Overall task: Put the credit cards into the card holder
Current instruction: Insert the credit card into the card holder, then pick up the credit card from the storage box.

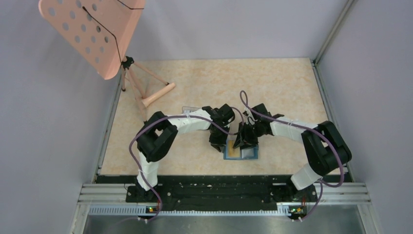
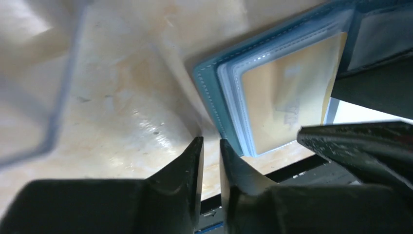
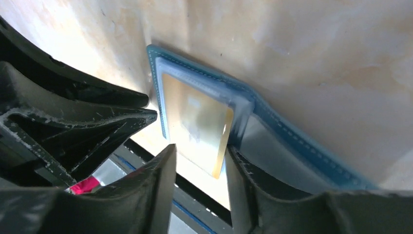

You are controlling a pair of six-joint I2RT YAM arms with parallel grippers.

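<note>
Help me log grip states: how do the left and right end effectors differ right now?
The left end effector has its fingers almost together with nothing between them. The right end effector has them apart, straddling the near end of the orange card. The left sits beside a corner of the card holder, the right over it. Both are black.

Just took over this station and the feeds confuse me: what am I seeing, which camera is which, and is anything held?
Two robot arms stand side by side. The wide picture looks down from above and behind: left arm, right arm. The other two come from a camera on each wrist. On the table lies an open teal card holder with an orange-yellow card in it, plus a clear box; a pink stand sits back left. The left jaws are nearly shut on nothing; the right jaws are open astride the card's corner.
</note>
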